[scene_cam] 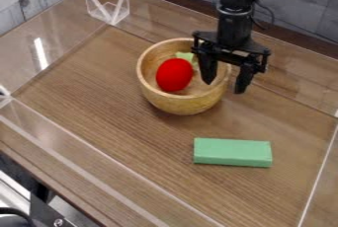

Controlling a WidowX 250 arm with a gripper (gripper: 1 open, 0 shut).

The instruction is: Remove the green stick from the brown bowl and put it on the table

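Note:
The brown bowl [161, 97] sits mid-table and holds a red ball [173, 74]. Just behind the ball, a small sliver of the green stick [188, 58] shows against the bowl's inner wall, mostly hidden. My gripper [226, 74] hangs open above the bowl's right rim. Its left finger is over the inside of the bowl near the stick, and its right finger is outside the rim. Nothing is held between the fingers. The table [119, 132] is brown wood grain.
A flat green rectangular block [232, 152] lies on the table in front of the bowl, to the right. Low clear acrylic walls [34, 132] edge the tabletop, and a clear folded stand [106, 7] sits at the back left.

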